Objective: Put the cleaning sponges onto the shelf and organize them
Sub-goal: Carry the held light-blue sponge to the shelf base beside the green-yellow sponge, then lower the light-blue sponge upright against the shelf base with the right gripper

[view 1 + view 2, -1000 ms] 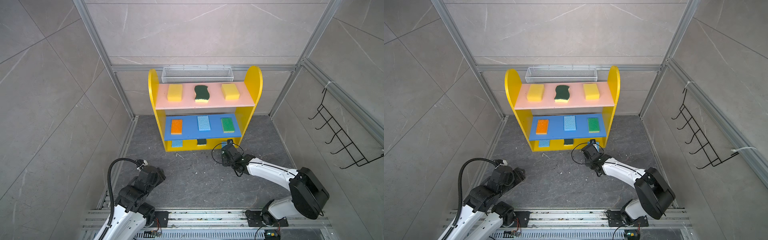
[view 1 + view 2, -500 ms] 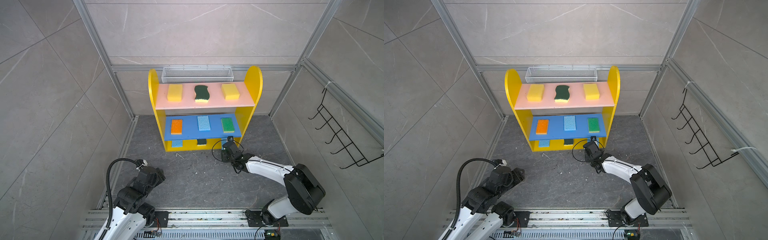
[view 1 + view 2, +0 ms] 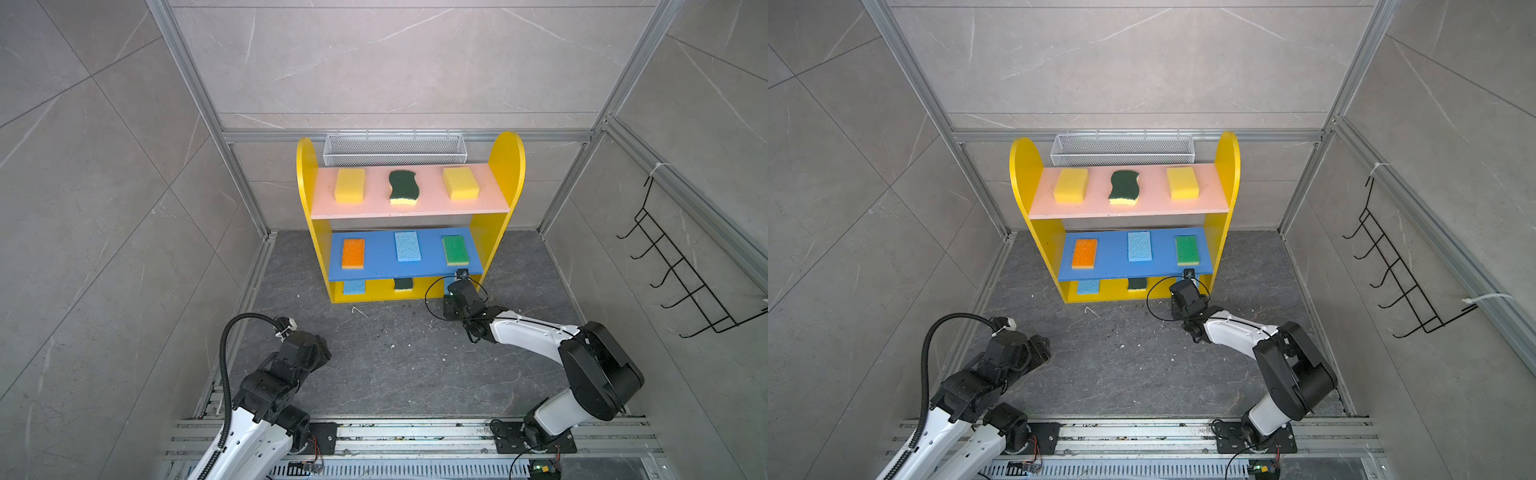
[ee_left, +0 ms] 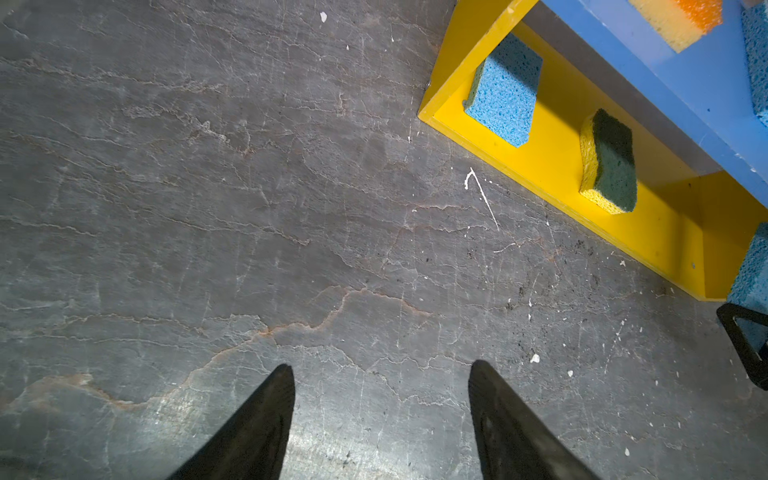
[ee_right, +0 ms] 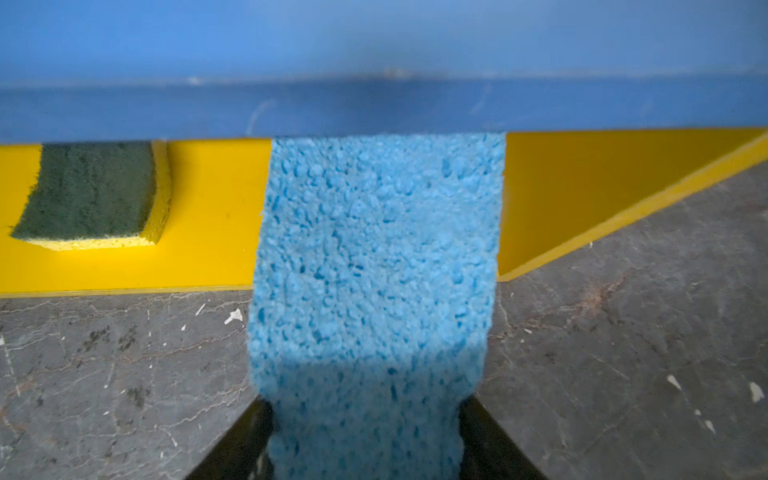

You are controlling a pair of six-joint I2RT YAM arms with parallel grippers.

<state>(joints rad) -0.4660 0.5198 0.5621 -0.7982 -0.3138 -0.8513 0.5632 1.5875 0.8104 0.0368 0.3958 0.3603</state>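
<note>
Right gripper [image 5: 365, 401] had hold of the held light blue sponge [image 5: 374, 257] by its near end, the jaws standing fairly wide across the sponge's breadth. The sponge's far end lay in under the front edge of the shelf's blue middle board [image 5: 374, 108], over the yellow base [image 5: 208, 249], at the right-hand end of the shelf [image 3: 505, 166] in both top views. Whether it touched the base could not be told.

The blue board's edge hung just above the sponge, and the shelf's side panel stood just beside that slot. On the base, the base scourer [image 5: 91, 191] lay at the shelf's middle, apart from the held sponge, and the base light blue sponge [image 3: 354, 286] lay at the shelf's far end.

On the blue board lay the orange sponge [image 3: 353, 253], the middle light blue sponge [image 3: 407, 246] and the green sponge [image 3: 455, 249]. The pink upper board [image 3: 428, 203] bore the left yellow sponge [image 3: 350, 185], the top scourer [image 3: 402, 187] and the right yellow sponge [image 3: 460, 183].

The left gripper [image 4: 381, 368] stood open and empty over the dark floor [image 4: 208, 208], in front of the shelf's left end and well apart from it.

A white wire mesh basket [image 3: 395, 149] hung behind the shelf's top. A black wire hook rack [image 3: 681, 282] hung on the wall well to the shelf's right.
</note>
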